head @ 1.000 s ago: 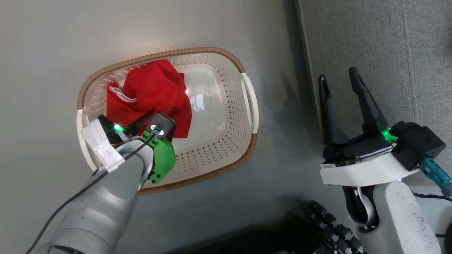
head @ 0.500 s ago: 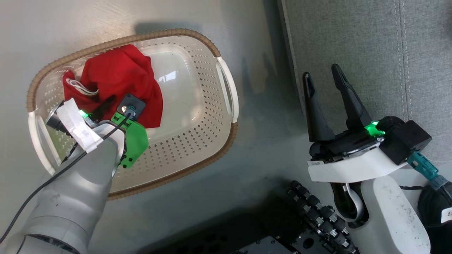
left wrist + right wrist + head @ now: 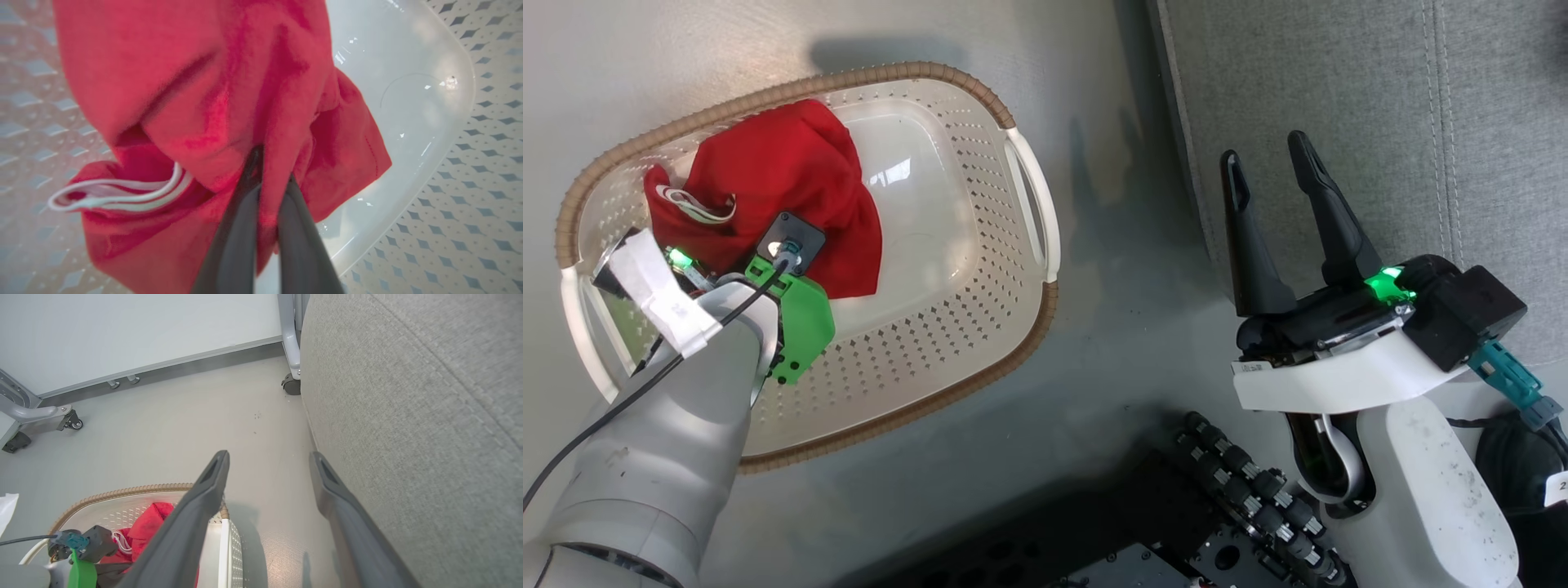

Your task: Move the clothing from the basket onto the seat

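Head view shows the red clothing (image 3: 776, 196) bunched up in the left half of the basket (image 3: 947, 269), close to its far rim. The basket sits on the floor (image 3: 1135, 327) just beside the seat (image 3: 1380, 98), and one handle end faces the seat. In the left wrist view, the left gripper (image 3: 271, 171) has its two fingers pressed together on a fold of the clothing, so it is pinching the cloth. The right gripper (image 3: 1264, 147) hangs near the seat's edge with its fingers spread wide and nothing in them. I think the grab step is done and the lift comes next. The left arm will likely need to go up high enough for the soft cloth to hang free of the rim. Then it can swing across to the seat and let go. The cloth may drag or catch on the rim if the lift is too low. The heap is longest from the basket's left end toward its middle. Its striped trim (image 3: 698, 208) points at the left handle end, and a loose red corner points toward the basket's middle.
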Motion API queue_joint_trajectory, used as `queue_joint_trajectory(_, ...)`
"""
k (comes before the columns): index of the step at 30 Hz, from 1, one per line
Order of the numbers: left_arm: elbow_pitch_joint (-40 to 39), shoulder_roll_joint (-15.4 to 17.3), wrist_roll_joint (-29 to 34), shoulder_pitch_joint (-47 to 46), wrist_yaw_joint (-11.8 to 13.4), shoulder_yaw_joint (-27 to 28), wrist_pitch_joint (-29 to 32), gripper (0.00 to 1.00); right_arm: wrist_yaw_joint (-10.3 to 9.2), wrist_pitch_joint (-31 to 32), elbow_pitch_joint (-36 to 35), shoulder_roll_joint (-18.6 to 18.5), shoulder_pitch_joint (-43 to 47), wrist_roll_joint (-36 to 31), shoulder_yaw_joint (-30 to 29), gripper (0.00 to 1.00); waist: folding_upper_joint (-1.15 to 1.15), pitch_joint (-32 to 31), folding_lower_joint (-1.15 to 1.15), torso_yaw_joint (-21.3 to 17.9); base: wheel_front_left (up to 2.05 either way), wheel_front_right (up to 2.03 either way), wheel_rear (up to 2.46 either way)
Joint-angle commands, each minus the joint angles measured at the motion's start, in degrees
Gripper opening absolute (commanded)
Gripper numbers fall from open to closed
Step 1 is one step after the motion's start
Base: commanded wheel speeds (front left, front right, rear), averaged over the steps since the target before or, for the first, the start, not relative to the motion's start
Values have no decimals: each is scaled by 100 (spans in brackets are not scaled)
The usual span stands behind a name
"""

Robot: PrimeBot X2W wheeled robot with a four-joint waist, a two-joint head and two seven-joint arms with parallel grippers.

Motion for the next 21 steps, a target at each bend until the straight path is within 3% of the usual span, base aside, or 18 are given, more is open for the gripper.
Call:
queue_joint_trajectory(1, 2, 46, -74, 9, -39, 16, -123, 0, 0, -23, -6, -3, -57, 15, -17, 100, 0, -70, 0, 30, 0, 0, 0)
queue_joint_trajectory(12, -519, -267, -533, 470, -190, 286, -653, 0, 0, -21, 192, -7, 126, -273, -110, 100, 0, -893, 0, 455, 0, 0, 0)
queue_joint_trajectory(21, -2209, -250, -847, 1306, -63, 712, -651, 0, 0, 66, 260, -9, 363, -542, -272, 100, 0, -1706, 0, 826, 0, 0, 0)
